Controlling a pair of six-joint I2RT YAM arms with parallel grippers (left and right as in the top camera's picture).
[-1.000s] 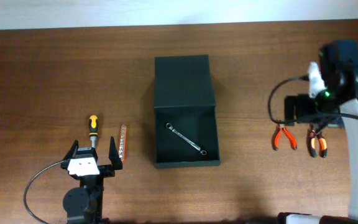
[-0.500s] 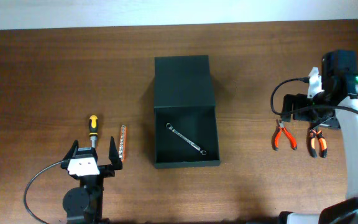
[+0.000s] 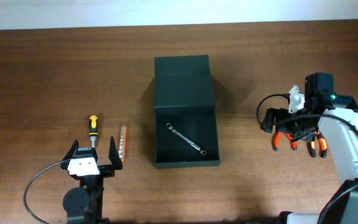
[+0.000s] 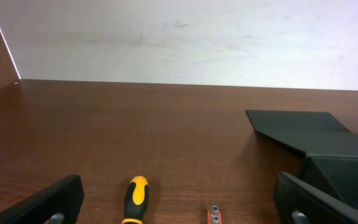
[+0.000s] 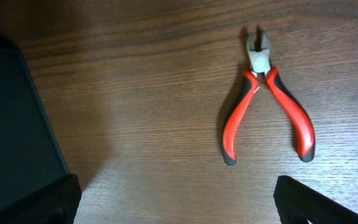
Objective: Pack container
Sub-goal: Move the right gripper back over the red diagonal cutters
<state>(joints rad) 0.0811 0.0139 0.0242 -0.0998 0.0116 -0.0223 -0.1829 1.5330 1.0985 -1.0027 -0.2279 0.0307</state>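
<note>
Your container (image 3: 185, 112) sits at the middle of the table (image 3: 42, 68), about midway between the left and right edges. Its flap lid is thrown back toward the far edge and the box is open to the top. One wrench (image 3: 186, 139) lies slantwise on its floor, one end near the left wall and the other toward the near right corner.

Your left gripper (image 3: 93, 150) is close to the near edge, left of the container, with its jaws spread wide and nothing between them. Just beyond its fingers (image 4: 55, 199) lies a screwdriver (image 3: 92, 129) with a yellow and black handle, handle pointing to the far edge. An orange bit strip (image 3: 122, 151) lies just beside it on the right, running the same way and apart from the container.

Your right gripper (image 5: 179, 208) hangs above the table toward the right edge, jaws wide apart and empty. Directly under it lie red pliers (image 5: 260, 62), flat on the wood, head to the far edge and handles splayed toward you. From the wrist view the container's dark wall shows at the left, well apart from the pliers. A second pair, orange pliers (image 3: 317, 144), lies just right of the red ones, partly hidden by the arm.
</note>
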